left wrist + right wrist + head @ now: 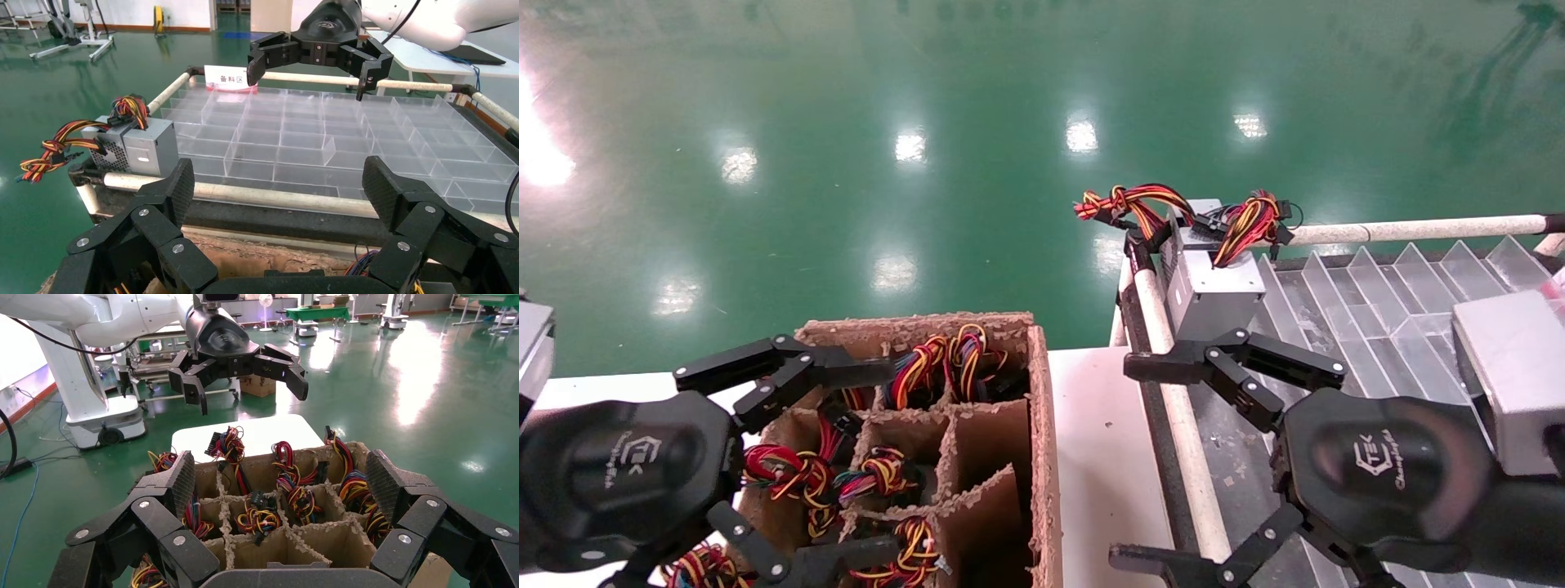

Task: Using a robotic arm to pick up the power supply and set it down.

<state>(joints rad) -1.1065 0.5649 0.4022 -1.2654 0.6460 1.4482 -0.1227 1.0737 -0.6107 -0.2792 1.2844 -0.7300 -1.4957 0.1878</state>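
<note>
The power supply (pixel 1205 294), a small grey metal box with red, yellow and black wire bundles on top, stands upright at the far-left corner of the clear divided tray (pixel 1377 302). It also shows in the left wrist view (pixel 138 147). My right gripper (pixel 1120 463) hangs open and empty just in front of it, over the tray's edge rail. My left gripper (pixel 883 465) is open and empty above the cardboard carton (pixel 1042 457). In the wrist views both my left gripper (pixel 275 190) and my right gripper (pixel 278 484) hold nothing.
The carton's cells (pixel 275 502) hold several more wire bundles and units. It sits on a white table (pixel 1091 425) beside the tray's padded rail (pixel 1173 392). A white label card (pixel 225 78) stands at the tray's far-right corner. Green floor lies beyond.
</note>
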